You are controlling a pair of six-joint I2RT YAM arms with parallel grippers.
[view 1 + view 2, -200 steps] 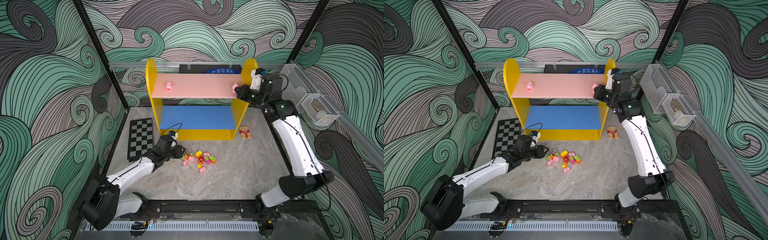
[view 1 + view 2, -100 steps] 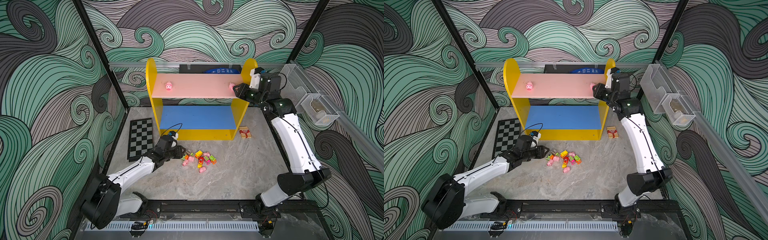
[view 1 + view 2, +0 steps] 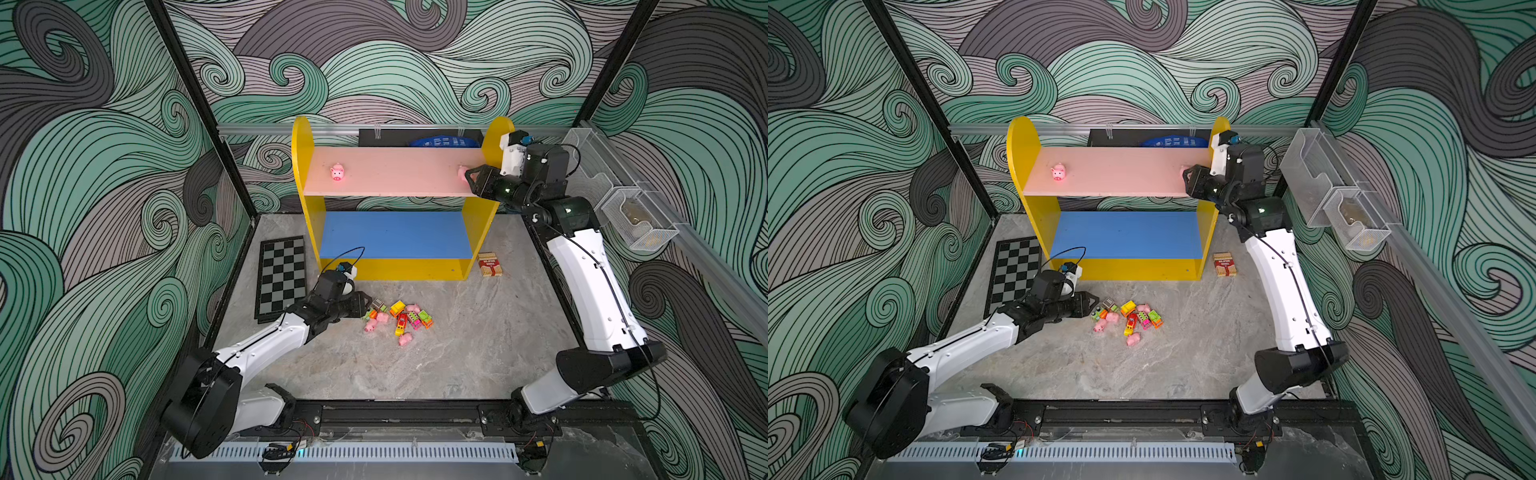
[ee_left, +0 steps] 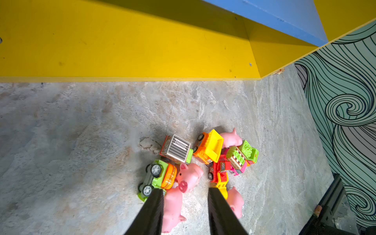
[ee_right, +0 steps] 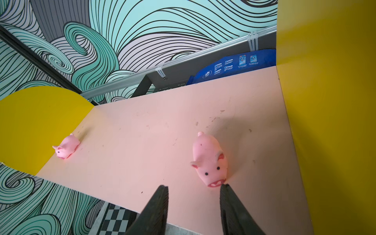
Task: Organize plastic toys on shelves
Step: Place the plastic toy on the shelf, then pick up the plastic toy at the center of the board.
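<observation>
Barely started, I judge. Yellow two-tier wooden shelf unit (image 3: 309, 224): pale pink upper board (image 3: 395, 183) carries two glossy pink plastic pigs, blue lower board (image 3: 395, 235) none. Heap of pigs and bright toy vehicles (image 3: 397, 318) waits on floor.

Right gripper (image 5: 193, 186): spread, empty. Right-end pig (image 5: 209, 158) upright, long axis front-to-back, snout touching one fingertip. Left-end pig (image 3: 337, 172) faces front edge.

Left gripper (image 4: 185, 189): spread, above the heap's left edge.

two pigs (image 3: 337, 172) on upper board (image 3: 395, 172) | toy heap (image 3: 399, 318) before shelves (image 3: 395, 270) | checkerboard (image 3: 281, 276) left
</observation>
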